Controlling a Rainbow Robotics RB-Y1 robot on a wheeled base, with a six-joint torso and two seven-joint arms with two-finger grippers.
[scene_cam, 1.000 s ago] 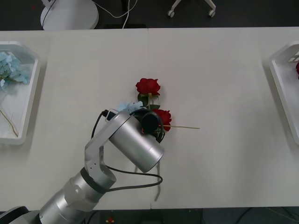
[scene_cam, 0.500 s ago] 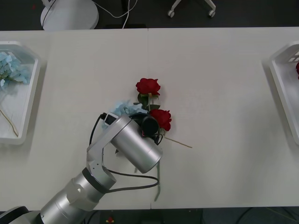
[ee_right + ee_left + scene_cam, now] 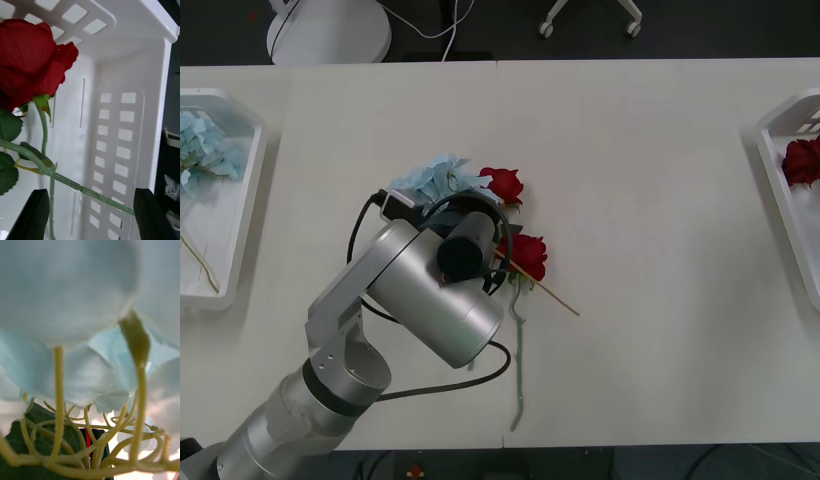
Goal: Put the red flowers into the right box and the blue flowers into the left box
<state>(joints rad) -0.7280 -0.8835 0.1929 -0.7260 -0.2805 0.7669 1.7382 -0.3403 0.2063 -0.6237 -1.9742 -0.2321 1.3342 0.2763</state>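
- Two changes stand out over the last second: your left arm has swung toward the left side of the bench, and a blue flower cluster that barely peeked out from behind the arm now shows plainly beyond it, beside the upper red rose.
- In the left wrist view the pale blue petals and their light green stalks press right up against the camera, so you can judge the cluster rides with the left tool; whether its fingers are clamped on the stem, I cannot tell.
- Two red roses remain in the middle of the bench: the upper one just beside the blue cluster, and the lower rose close to the arm's wrist, its thin stem now trailing toward the bench's near edge.
- Your right tool hangs inside the right box with its black fingers spread wide, gripping nothing; a rose lies loose there, its stem crossing between the fingers.
- At the right box's edge in the front view, more red shows than a second ago.
- Blue flowers already lie in the left box, so the carried cluster should head there next.
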